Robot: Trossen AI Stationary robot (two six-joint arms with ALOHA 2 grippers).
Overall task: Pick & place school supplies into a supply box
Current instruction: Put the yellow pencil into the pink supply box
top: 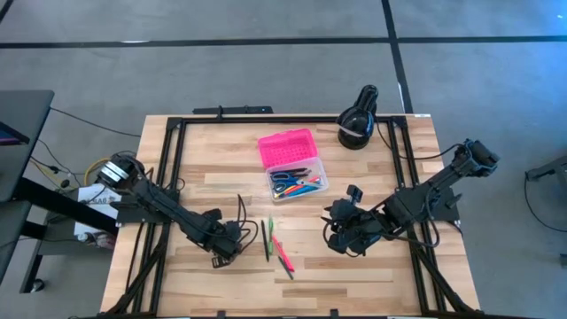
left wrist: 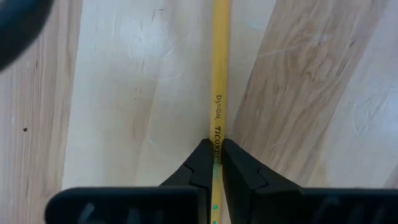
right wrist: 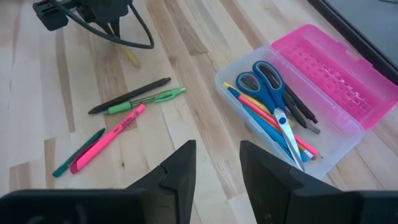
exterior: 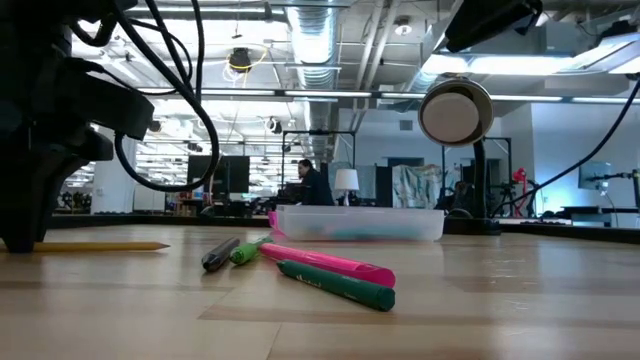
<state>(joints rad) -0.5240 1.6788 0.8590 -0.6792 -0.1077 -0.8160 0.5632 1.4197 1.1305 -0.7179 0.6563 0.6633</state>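
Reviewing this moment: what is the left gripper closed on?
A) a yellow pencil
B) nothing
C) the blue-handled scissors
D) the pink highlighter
A: in the left wrist view the left gripper is pinched on the yellow pencil, which lies on the wooden table.

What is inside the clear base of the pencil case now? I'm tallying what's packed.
Inside the pencil case: blue-handled scissors lying over several pens and pencils, blue, pink, orange, yellow and dark. Anything beneath them is covered.
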